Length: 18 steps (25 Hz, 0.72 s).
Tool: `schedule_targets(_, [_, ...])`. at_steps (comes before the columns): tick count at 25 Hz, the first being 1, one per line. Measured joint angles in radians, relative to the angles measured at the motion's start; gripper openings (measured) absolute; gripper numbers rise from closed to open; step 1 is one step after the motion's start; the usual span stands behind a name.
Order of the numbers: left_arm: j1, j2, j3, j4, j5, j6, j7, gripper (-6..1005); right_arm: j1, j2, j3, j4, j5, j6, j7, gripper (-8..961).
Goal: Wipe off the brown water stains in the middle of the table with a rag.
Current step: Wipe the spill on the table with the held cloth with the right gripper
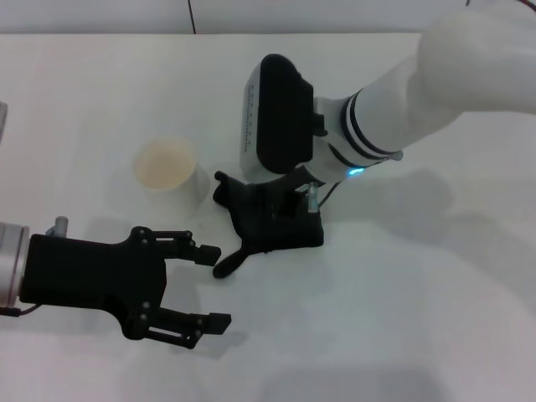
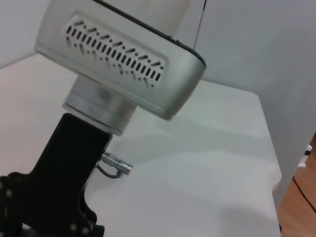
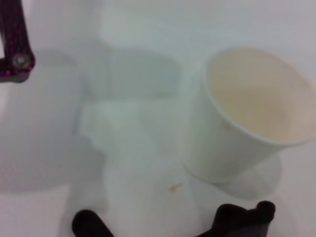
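Left gripper (image 1: 209, 287) idles low at the robot's left over the table (image 1: 402, 318), fingers spread wide, holding nothing.

Pale cup (image 1: 170, 173) stands upright just beyond it, left of centre, apparently empty.

Rag (image 1: 266, 219) lies bunched on the table right of the cup, near but not touching it, narrow tail (image 1: 228, 265) trailing toward the robot.

Right gripper (image 1: 293, 197) is down on the rag from above, wrist tilted. Fingers are buried in the cloth; can't tell whether they are closed on it or just pressing.

Stain: from the head view nothing brown shows. The right wrist view shows only a faint orange-brown fleck (image 3: 175, 187) on the table by the cup's base, just ahead of the rag's edge (image 3: 237, 219).

Step, my read: mid-wipe, mostly done, one small residue left between rag and cup.

Next move needs: keep downward pressure, drag the rag toward the cup over that fleck, short stroke. Risk is nudging the cup, so stop shy of its base.
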Motion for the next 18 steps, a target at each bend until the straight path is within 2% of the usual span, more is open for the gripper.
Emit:
schedule_targets(3, [-0.005,0.000,0.000,-0.003,0.000,-0.003,-0.001,862,-0.007,0.000,0.001,-0.027,-0.013,-0.022,0.000,71])
schedule_targets(8, [-0.007,0.000,0.000,-0.002,0.000,-0.006,0.001,862,-0.009,0.000,-0.098,-0.106,0.009,-0.043,0.009,70])
schedule_targets(18, [-0.012,-0.001,0.004,-0.005,-0.004,-0.006,0.001,862,0.003,0.000,-0.219,-0.150,0.115,0.012,-0.002,71])
